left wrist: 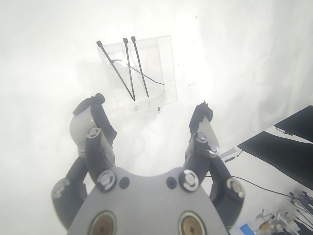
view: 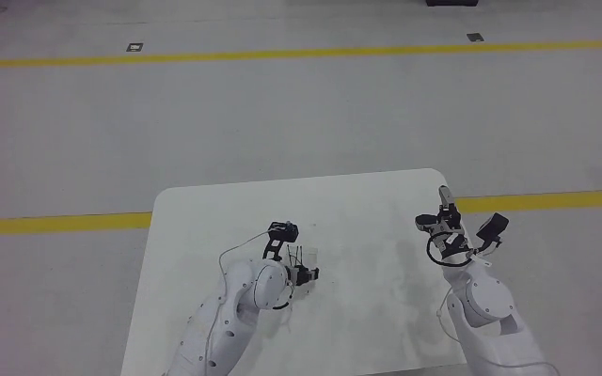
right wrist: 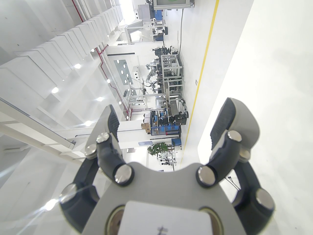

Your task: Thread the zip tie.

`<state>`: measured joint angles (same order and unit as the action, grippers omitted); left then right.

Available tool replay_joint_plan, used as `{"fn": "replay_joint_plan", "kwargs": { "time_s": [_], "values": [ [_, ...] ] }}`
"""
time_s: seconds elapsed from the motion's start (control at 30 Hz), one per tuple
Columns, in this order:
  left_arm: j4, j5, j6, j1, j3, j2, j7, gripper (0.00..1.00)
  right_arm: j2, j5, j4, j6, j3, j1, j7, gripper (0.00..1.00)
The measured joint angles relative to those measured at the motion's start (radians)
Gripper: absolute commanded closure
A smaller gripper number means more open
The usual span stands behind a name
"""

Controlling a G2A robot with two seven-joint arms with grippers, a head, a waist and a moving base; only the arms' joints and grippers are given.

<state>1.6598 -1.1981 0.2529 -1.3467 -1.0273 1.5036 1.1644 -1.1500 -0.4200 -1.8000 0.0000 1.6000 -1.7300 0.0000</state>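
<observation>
Three black plastic zip ties (left wrist: 129, 69) are seen lying close together, two of them meeting at their tips, in a shallow clear plastic tray (left wrist: 174, 74). The tray is set near the middle of the white, round-cornered table (view: 376, 216). The left gripper (left wrist: 150, 103) is held close to the near side of that tray with its black-tipped fingers spread wide and nothing between them, while the right gripper (right wrist: 170, 106) is held at the table's right edge, well apart from the tray, likewise wide and empty.
</observation>
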Motion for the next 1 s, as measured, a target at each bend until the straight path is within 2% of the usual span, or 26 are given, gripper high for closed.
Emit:
{"fn": "replay_joint_plan", "kwargs": {
  "time_s": [0.1, 0.17, 0.23, 0.33, 0.43, 0.73, 0.8, 0.87, 0.93, 1.0],
  "values": [
    [0.006, 0.011, -0.013, -0.007, 0.010, 0.001, -0.013, 0.00, 0.000, 0.000, 0.000, 0.000, 0.000, 0.000, 0.000, 0.00],
    [-0.001, 0.039, -0.055, -0.014, 0.032, 0.002, -0.085, 0.00, 0.000, 0.000, 0.000, 0.000, 0.000, 0.000, 0.000, 0.00],
    [-0.016, 0.061, -0.076, -0.006, 0.045, 0.003, -0.143, 0.00, 0.000, 0.000, 0.000, 0.000, 0.000, 0.000, 0.000, 0.00],
    [-0.051, 0.092, -0.085, 0.008, 0.060, 0.006, -0.195, 0.02, 0.000, 0.000, 0.000, 0.000, 0.000, 0.000, 0.000, 0.00],
    [-0.072, 0.092, -0.074, 0.021, 0.069, 0.007, -0.252, 0.00, 0.000, 0.000, 0.000, 0.000, 0.000, 0.000, 0.000, 0.00],
    [-0.070, 0.083, -0.074, 0.022, 0.070, 0.006, -0.258, 0.00, 0.000, 0.000, 0.000, 0.000, 0.000, 0.000, 0.000, 0.00],
    [-0.061, 0.081, -0.061, 0.016, 0.068, 0.006, -0.271, 0.00, 0.000, 0.000, 0.000, 0.000, 0.000, 0.000, 0.000, 0.00],
    [-0.051, 0.057, -0.006, 0.004, 0.077, 0.007, -0.317, 0.00, 0.000, 0.000, 0.000, 0.000, 0.000, 0.000, 0.000, 0.00],
    [-0.048, 0.033, 0.036, 0.003, 0.091, 0.008, -0.326, 0.00, 0.000, 0.000, 0.000, 0.000, 0.000, 0.000, 0.000, 0.00],
    [-0.048, 0.031, 0.040, 0.004, 0.093, 0.008, -0.323, 0.00, 0.000, 0.000, 0.000, 0.000, 0.000, 0.000, 0.000, 0.00]
  ]
}}
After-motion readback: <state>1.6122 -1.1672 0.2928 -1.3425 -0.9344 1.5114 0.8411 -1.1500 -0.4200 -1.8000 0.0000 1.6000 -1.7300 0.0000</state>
